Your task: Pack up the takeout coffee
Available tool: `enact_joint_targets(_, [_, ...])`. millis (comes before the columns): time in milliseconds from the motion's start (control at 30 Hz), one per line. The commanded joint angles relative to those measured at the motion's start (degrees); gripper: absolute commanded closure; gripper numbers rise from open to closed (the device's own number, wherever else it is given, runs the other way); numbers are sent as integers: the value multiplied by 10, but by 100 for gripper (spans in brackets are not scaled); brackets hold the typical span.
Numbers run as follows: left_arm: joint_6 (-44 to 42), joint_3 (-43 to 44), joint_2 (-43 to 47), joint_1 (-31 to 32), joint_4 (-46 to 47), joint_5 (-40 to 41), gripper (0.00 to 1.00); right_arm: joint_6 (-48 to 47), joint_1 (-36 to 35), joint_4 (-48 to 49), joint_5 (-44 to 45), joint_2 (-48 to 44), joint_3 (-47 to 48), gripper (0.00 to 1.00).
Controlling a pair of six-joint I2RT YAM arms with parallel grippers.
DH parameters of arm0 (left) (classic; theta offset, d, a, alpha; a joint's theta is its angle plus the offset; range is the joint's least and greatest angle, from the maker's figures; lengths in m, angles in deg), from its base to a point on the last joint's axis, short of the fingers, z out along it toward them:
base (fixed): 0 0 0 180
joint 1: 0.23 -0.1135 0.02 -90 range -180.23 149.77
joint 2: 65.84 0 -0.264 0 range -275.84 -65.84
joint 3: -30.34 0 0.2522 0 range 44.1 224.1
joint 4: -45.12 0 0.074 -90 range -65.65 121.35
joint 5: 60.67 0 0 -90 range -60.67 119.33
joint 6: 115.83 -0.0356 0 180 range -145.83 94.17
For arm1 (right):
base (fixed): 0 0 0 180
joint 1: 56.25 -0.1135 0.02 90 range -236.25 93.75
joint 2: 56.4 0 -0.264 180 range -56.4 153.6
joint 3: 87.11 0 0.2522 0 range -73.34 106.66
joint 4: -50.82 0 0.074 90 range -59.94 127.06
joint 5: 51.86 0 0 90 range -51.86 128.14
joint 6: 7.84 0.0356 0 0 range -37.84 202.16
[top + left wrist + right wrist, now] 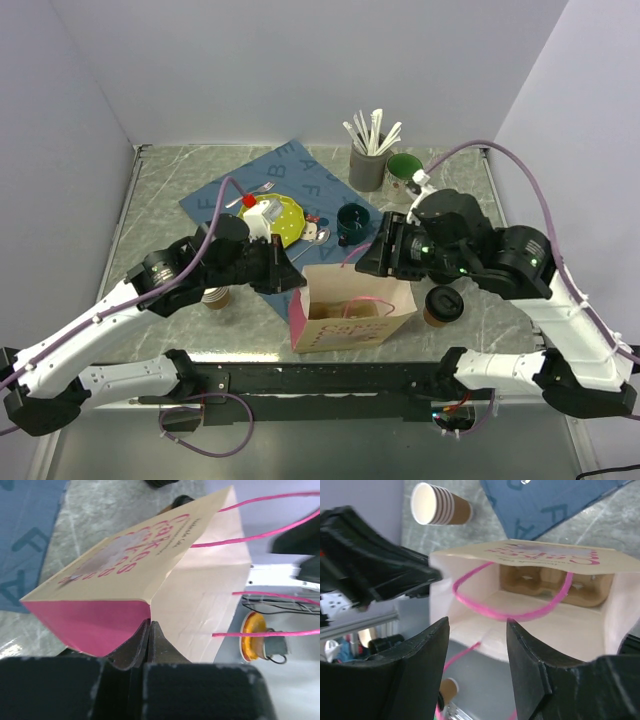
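Left gripper (150, 630), clamped on the edge of the paper bag (200, 590), should steady it; right gripper (477, 645) (jaws halfway apart, empty) should grasp the takeout coffee (443, 304), lower right, upright.

Cream-and-pink paper bag (352, 312): matt paper, smooth, creased at the folds. Pink cord handles (265, 633): thin, slight sheen. Brown moulded-pulp cup tray (555, 582) inside the bag: rough, fibrous, matt. Small brown kraft-paper cup with round black plastic lid (443, 304): paper matt, lid smooth with faint gloss. Stack of brown white-rimmed paper cups (440, 506): matt. Grey-green stone-look tabletop (165, 195): smooth, low sheen. Blue lettered mat (300, 175): matt, cloth or paper unclear. Green ceramic mug (404, 168): glossy.
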Motion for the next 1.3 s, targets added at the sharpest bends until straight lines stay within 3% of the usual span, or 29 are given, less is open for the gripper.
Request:
enact_joint_targets(0, [-24, 22, -12, -2, -17, 39, 98, 12, 1, -8, 19, -29, 37, 43])
enact_joint_targets(67, [-28, 27, -20, -2, -27, 48, 97, 12, 2, -29, 54, -35, 43, 43])
enact_joint_targets(133, [-25, 32, -22, -3, -33, 53, 88, 10, 5, -65, 93, -41, 43, 43])
enact_joint_targets(167, [-25, 36, -25, -3, -40, 60, 82, 5, 6, -81, 108, -40, 44, 43])
enact_joint_targets(200, [-21, 43, -26, -3, -46, 65, 69, 6, 8, -113, 127, -36, 43, 43])
enact_joint_targets(300, [-20, 66, -29, -3, -75, 85, 51, -6, 16, -152, 171, -21, 34, 43])
enact_joint_targets(500, [-6, 72, -35, -3, -88, 101, 44, -48, 80, -154, 134, -13, -18, 43])
enact_joint_targets(733, [-3, 60, -70, -3, -69, 97, 55, -110, 144, -96, 79, -22, -82, 45])
enact_joint_targets(833, [-7, 67, -84, -3, -63, 92, 67, -131, 163, -80, 68, -18, -102, 46])
enact_joint_targets(867, [-10, 70, -85, -3, -56, 86, 79, -138, 166, -70, 66, -16, -106, 49])
enact_joint_targets(967, [-29, 72, -79, -3, -23, 62, 99, -151, 168, -58, 45, -15, -112, 55])
enact_joint_targets(1100, [-95, 44, -49, -3, 61, 22, 99, -150, 168, -84, 24, -24, -44, 50])
enact_joint_targets(1133, [-105, 33, -32, -3, 77, 18, 99, -148, 168, -88, 23, -27, -30, 43])
enact_joint_targets(1267, [-146, -5, -6, -3, 116, 11, 99, -160, 168, -95, -4, -64, 24, 30])
